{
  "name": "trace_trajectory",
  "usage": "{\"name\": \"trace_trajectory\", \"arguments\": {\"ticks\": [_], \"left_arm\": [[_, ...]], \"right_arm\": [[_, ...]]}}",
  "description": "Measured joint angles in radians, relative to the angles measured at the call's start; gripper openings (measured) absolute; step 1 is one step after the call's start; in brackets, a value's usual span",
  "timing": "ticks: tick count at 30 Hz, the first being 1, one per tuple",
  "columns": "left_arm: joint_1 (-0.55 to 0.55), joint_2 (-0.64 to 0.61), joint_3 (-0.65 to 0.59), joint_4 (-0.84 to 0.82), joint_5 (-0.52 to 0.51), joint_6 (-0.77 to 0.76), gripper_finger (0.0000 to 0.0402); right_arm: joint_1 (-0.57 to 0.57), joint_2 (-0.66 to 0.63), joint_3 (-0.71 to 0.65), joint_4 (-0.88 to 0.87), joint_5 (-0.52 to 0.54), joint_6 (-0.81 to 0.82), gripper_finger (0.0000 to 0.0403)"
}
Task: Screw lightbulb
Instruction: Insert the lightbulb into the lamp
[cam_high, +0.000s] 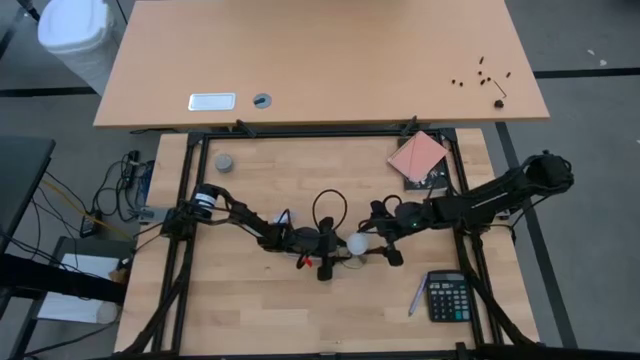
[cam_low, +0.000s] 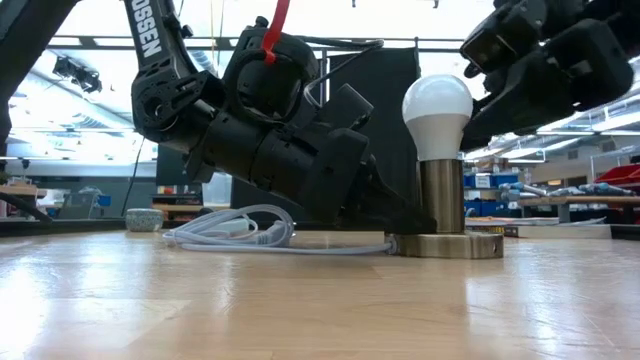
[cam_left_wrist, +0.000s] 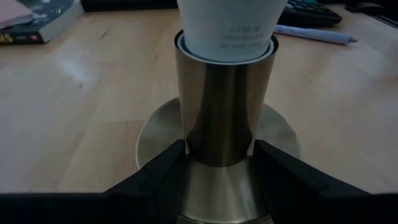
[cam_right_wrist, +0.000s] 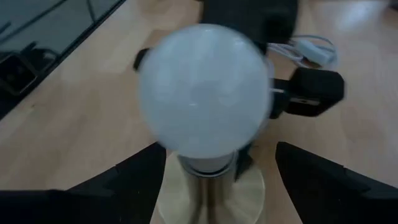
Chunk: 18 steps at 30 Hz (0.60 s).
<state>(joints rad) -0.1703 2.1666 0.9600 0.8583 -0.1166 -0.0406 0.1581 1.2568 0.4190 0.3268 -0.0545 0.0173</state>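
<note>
- Your left gripper (cam_left_wrist: 217, 163) sits low at the table centre, its two fingers (cam_left_wrist: 155, 171) closed against the brass stem of the socket (cam_left_wrist: 221, 99), one on each side. It pins the fixture rather than the bulb.
- Your right gripper (cam_right_wrist: 214, 177) hangs just above and to the right of the lightbulb (cam_right_wrist: 204, 98). Its fingers are spread wide and stand clear of the glass on both sides, so nothing is pinched there.
- The lightbulb (cam_low: 437, 108) stands upright in the top of the socket (cam_low: 442, 195). In the left wrist view the bulb's white neck (cam_left_wrist: 225, 28) sits down inside the stem's rim with only a thin gap showing.
- Judgement: the bulb is seated, and the silvery screw base is out of sight in every view, which suggests it is threaded in most of the way or fully. You cannot confirm tightness from here.
- Left to do, as far as shown: at most a final turn, then release and withdraw both arms.
- Left arm pose: it reaches in from the left edge, stretched low across the table, wrist nearly level with the surface.
- Right arm pose: it comes in from the right, wrist held higher and tipped down over the bulb.
- Surroundings: a white cable (cam_low: 235, 232) lies coiled left of the socket base; a calculator (cam_high: 447, 297) lies near the right front of the table.
</note>
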Motion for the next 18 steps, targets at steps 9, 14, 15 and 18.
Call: {"name": "trace_trajectory", "arguments": {"ticks": [9,14,15,18], "left_arm": [[0.000,0.000,0.000,0.001,-0.017,0.006,0.0175],[0.004,0.000,0.001,-0.018,-0.039,-0.051,0.0167],[0.005,-0.001,0.001,-0.019,-0.039,-0.062,0.0166],[0.005,-0.001,0.002,-0.021,-0.054,-0.065,0.0166]], "right_arm": [[0.067,0.000,-0.003,0.052,0.064,0.059,0.0303],[0.110,0.001,-0.003,0.049,0.104,0.061,0.0297],[0.115,0.001,-0.003,0.048,0.107,0.066,0.0295],[0.127,0.001,-0.003,0.047,0.110,0.074,0.0292]]}}
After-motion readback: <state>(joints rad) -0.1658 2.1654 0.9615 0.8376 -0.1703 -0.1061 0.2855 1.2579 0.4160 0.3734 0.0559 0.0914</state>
